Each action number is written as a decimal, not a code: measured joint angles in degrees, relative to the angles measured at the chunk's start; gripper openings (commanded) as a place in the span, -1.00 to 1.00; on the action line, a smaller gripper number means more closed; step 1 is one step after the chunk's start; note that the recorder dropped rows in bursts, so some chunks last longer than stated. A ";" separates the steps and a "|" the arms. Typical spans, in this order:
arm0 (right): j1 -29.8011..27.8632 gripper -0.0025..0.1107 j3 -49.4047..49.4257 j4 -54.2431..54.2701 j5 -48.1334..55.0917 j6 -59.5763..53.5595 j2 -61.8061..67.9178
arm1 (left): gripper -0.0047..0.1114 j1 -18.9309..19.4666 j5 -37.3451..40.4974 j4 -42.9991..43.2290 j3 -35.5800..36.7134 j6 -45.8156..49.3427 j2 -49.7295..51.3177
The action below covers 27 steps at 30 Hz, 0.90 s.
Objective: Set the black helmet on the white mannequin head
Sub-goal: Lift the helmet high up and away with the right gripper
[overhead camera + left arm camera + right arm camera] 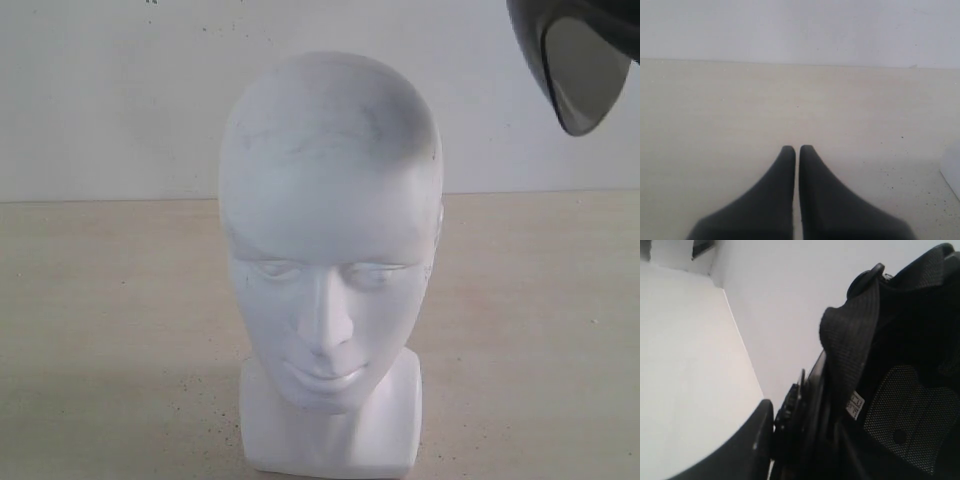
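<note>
The right gripper is pinching the edge of the black helmet. In the right wrist view one dark finger sits low and left of middle in the frame, pressed on the outside of the shell. The other finger is on the inner side of the rim, and the pinch fits how the helmet hangs in the air. Next to it you can see the inside of the helmet, with its mesh padding and a wide black strap.

The left gripper has its two fingers pressed together and holds nothing. It hangs above the bare table.

In the exterior view only a bit of the black helmet shows, in the upper right corner of the frame, with the smoky visor pointing down. The white mannequin head stands straight up in the middle of the frame on the table, and its face looks at the camera. The helmet is higher than the top of the head and off to its right, not touching it. So I think the helmet has to go left until it is over the head, then come down. The right arm is the near one, as it has the helmet.

The exterior view shows the gap between helmet and head, but no grippers. The right wrist view shows the grip, but not the head. In the left wrist view a white edge at the right side may be the base of the head.
</note>
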 measured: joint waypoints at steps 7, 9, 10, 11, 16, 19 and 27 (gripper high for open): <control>0.00 -0.96 -2.43 2.54 -1.44 7.25 0.00 | -0.84 0.00 0.00 0.00 0.00 0.00 0.00; 0.00 -0.96 -2.43 4.63 -1.58 9.17 0.00 | -0.84 0.00 0.00 0.00 0.00 0.00 0.00; 0.00 -0.96 -2.43 5.63 -1.58 9.44 0.00 | -0.84 0.00 0.00 0.00 0.00 0.00 0.00; 0.00 -0.96 -2.43 6.66 -1.45 9.72 0.00 | -0.84 0.00 0.00 0.00 0.00 0.00 0.00; 0.00 -0.96 -3.50 9.02 -0.92 11.60 0.00 | -0.84 0.00 0.00 0.00 0.00 0.00 0.00; 0.00 -0.96 -4.73 8.81 -1.03 11.60 0.00 | -0.84 0.00 0.00 0.00 0.00 0.00 0.00; 0.00 -0.96 -11.47 7.45 -1.49 14.06 7.95 | -0.84 0.00 0.00 0.00 0.00 0.00 0.00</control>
